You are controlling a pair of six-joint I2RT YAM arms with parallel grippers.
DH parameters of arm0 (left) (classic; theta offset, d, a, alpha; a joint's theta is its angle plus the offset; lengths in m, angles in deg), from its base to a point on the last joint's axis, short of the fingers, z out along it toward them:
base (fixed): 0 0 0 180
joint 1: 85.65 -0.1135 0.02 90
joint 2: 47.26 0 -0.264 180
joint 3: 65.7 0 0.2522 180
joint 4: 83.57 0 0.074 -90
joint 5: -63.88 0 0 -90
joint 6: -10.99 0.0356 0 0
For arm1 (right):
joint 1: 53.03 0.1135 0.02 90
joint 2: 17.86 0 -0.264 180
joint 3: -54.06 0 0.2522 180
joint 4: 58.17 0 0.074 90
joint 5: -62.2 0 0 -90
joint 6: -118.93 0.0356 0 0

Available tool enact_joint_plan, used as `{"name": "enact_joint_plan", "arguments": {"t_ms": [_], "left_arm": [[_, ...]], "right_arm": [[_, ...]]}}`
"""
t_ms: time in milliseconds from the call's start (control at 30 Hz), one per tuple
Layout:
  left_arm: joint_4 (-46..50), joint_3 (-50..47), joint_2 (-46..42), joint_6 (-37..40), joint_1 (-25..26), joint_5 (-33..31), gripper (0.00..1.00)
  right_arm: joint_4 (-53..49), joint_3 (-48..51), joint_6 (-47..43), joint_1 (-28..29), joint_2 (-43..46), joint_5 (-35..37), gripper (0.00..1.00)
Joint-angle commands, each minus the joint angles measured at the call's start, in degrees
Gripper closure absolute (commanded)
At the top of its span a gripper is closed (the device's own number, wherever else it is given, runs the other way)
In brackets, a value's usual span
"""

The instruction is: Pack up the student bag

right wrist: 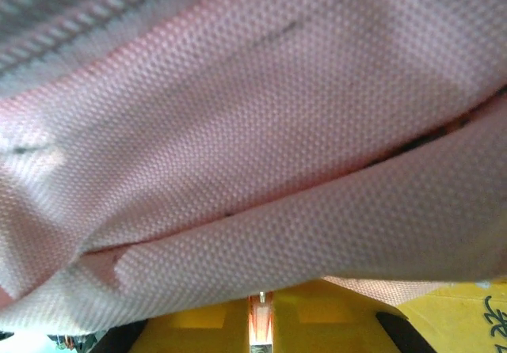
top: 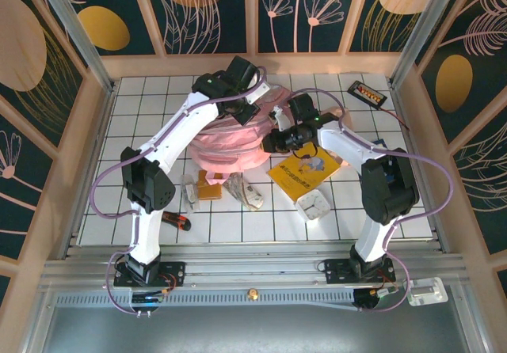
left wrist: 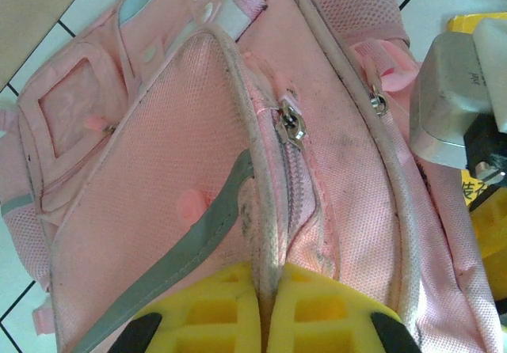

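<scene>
Pink student bag (left wrist: pixel 198 131) seam was pinched in the left end effector (left wrist: pixel 265 305), right end effector (right wrist: pixel 259 321) unclear; holding fabric taut mattered

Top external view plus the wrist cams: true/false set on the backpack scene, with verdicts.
1. The left pincer is clamped on a seam of the large pink fabric backpack. True.
2. The flat yellow book lies inside the backpack. False: it lies on the white tiled table, to the backpack's right.
3. A silver zipper pull sits just ahead of the left pincer. True.
4. The small red-and-black tool rests on the backpack. False: it lies on the tiles, apart from it.
</scene>
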Motion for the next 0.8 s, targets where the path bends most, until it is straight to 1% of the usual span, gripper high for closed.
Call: {"name": "enact_joint_plan", "arguments": {"t_ms": [0, 100, 233, 300, 367, 433, 533, 633, 667, 767], "left_arm": [[-2.78, 4.13, -0.96, -3.11, 0.47, -0.67, 1.00], [-2.96, 4.90, -0.71, -3.73, 0.43, 0.30, 1.00], [-2.84, 4.84, -0.74, -4.18, 0.46, 0.07, 1.00], [-2.80, 4.68, -0.78, -4.29, 0.42, -0.14, 1.00], [-2.74, 4.56, -0.85, -4.46, 0.46, 0.11, 1.00], [-2.65, 4.42, -0.85, -4.60, 0.46, 0.07, 1.00], [-2.45, 4.62, -0.59, -5.10, 0.48, -0.83, 1.00], [-2.10, 5.66, 0.19, -6.73, 0.48, -2.92, 1.00], [-2.01, 6.18, 0.64, -7.63, 0.46, -3.56, 1.00], [-1.50, 8.37, 2.32, -10.62, 0.49, -4.91, 1.00]], "right_arm": [[2.68, 2.29, 1.30, 0.43, 3.20, 0.24, 0.87], [4.75, 4.57, 2.18, 0.53, 4.58, 0.26, 0.85], [7.00, 6.16, 3.37, 0.52, 5.01, 0.17, 0.86], [7.84, 6.59, 3.95, 0.60, 5.25, 0.41, 0.91], [8.46, 6.81, 4.15, 0.76, 5.60, 1.32, 0.98], [8.47, 6.87, 4.26, 0.75, 5.91, 2.33, 1.00], [6.03, 5.93, 3.66, 1.63, 6.64, 5.69, 1.00], [1.29, 3.30, 2.94, 4.01, 7.48, 9.75, 1.00], [-0.14, 2.41, 2.92, 5.72, 7.87, 10.65, 1.00], [-3.87, -0.40, 3.12, 8.78, 7.74, 10.91, 1.00]]}}
